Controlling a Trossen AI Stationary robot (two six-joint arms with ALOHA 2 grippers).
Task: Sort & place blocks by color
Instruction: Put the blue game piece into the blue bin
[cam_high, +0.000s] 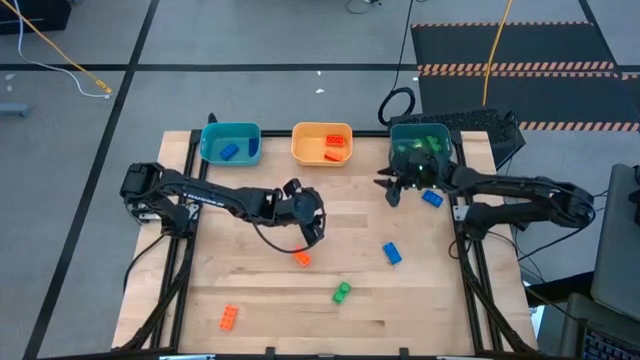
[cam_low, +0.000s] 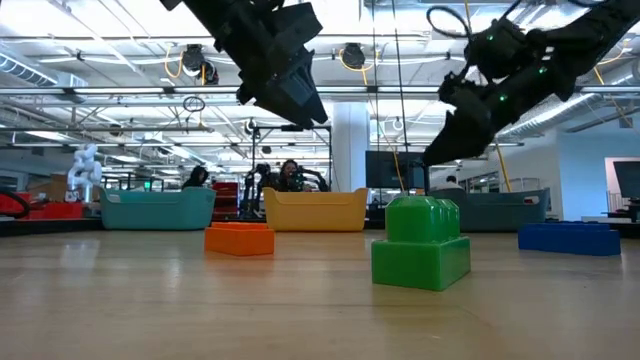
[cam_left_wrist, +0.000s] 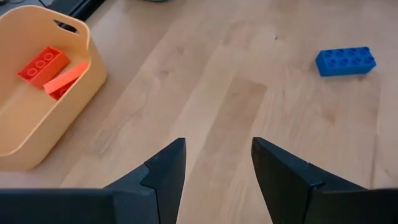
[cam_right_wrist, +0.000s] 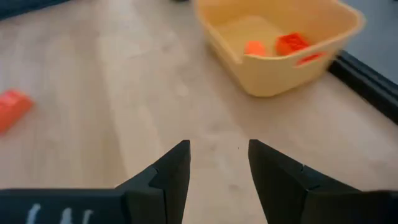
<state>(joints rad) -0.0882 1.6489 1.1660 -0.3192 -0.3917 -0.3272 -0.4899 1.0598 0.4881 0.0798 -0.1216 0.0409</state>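
Note:
Both grippers hang open and empty above the wooden table. My left gripper is over the table's middle. My right gripper hovers just in front of the green-filled tray. Loose blocks lie flat on the wood: an orange one, a blue one, a green one, another orange one and a blue one beside my right gripper.
Three trays stand along the far edge: a teal one holding two blue blocks, an orange-yellow one holding orange-red blocks, and the teal one at the right holding green blocks. Bare wood lies between the loose blocks.

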